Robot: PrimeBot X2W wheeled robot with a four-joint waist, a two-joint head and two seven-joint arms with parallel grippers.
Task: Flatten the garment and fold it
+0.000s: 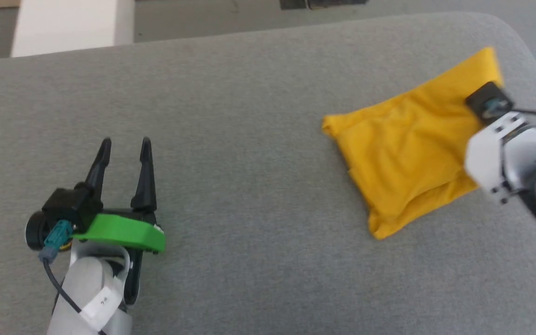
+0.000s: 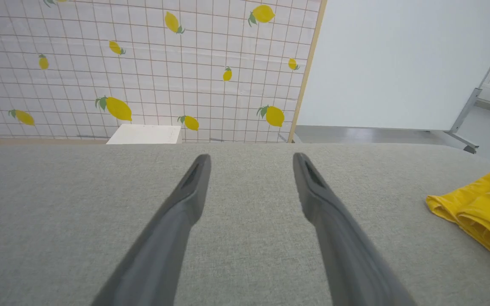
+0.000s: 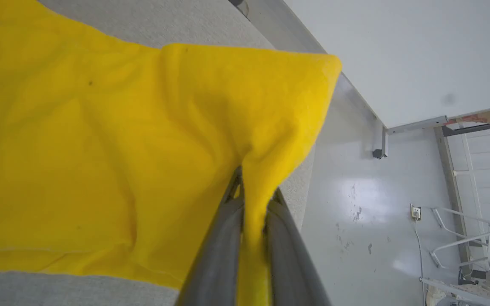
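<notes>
Head view: garment folded into compact packet; task judged nearly done, release left. Edge clamped in closed right pincer. Left pincer spread, empty, garment well apart.

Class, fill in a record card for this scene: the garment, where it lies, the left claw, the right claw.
garment: mustard-yellow, plain side showing, folded in rumpled layers
position: on the right part of the grey surface
left claw: open, empty, over the grey surface, apart from the garment
right claw: shut on a pinch of the garment near one corner
</notes>
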